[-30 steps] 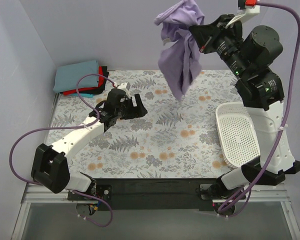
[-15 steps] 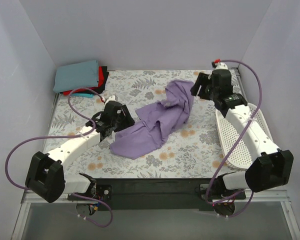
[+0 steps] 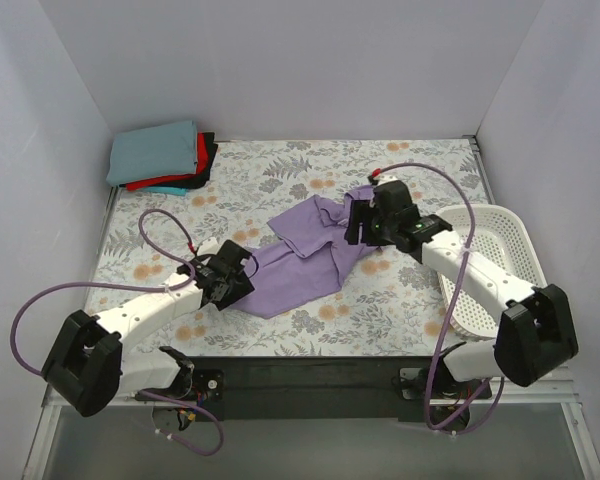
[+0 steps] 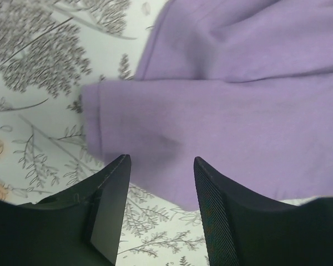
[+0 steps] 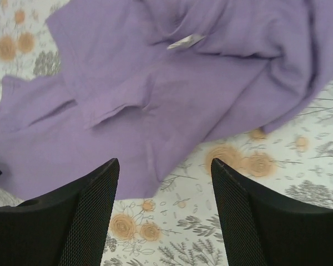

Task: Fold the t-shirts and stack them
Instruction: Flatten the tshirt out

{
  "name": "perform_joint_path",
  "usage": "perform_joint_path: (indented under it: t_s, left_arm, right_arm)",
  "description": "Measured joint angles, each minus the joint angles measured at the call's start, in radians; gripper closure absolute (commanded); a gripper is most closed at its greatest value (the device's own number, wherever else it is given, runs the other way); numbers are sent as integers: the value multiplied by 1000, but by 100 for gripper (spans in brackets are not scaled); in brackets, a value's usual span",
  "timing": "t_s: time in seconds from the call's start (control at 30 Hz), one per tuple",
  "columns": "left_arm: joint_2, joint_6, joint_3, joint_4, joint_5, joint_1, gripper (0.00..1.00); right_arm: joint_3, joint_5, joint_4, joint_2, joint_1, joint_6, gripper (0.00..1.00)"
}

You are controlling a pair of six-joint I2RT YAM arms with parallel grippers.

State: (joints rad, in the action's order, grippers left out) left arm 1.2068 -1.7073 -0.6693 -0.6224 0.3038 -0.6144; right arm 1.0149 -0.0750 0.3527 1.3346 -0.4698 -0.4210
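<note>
Lavender t-shirt (image 3: 305,255) is lying crumpled and unfolded across the middle of the floral counter (image 3: 280,170). At its near-left edge the left claw (image 3: 223,283) is hovering with fingers apart, and its wrist view is showing a hemmed edge (image 4: 116,111) of the cloth just beyond them. Further back the right claw (image 3: 365,222) is also standing spread, gripping nothing, over the shirt's far-right part, where only its own camera is catching the small white neck label (image 5: 180,41). Only the top view is taking in the white mesh basket (image 3: 490,225) at the right and the folded t-shirts (image 3: 160,155) stacked in the far-left corner, well apart.
</note>
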Motion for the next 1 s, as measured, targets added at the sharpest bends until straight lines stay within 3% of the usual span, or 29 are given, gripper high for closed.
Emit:
perform_joint_path:
  t_s: [0.13, 0.4, 0.5, 0.63, 0.7, 0.9, 1.0]
  left_arm:
    - [23, -71, 34, -37, 21, -3, 52]
    - [197, -106, -50, -18, 53, 21, 61]
    - [215, -94, -60, 21, 40, 78, 71]
    - [239, -62, -65, 101, -43, 249, 76]
    - [257, -45, -74, 135, -63, 315, 76]
    - [280, 26, -100, 154, -93, 363, 75]
    - [283, 61, -103, 155, -115, 367, 68]
  right_arm:
    - [-16, -1, -13, 75, -115, -3, 27]
    - [66, -49, -11, 270, -162, 38, 29]
    - [157, -66, -14, 338, -188, 75, 29]
    - [308, -81, -15, 422, -229, 124, 28]
    - [407, -79, -20, 488, -244, 143, 28]
    - [716, -70, -44, 750, -255, 185, 28]
    - [863, -74, -40, 903, -255, 188, 28]
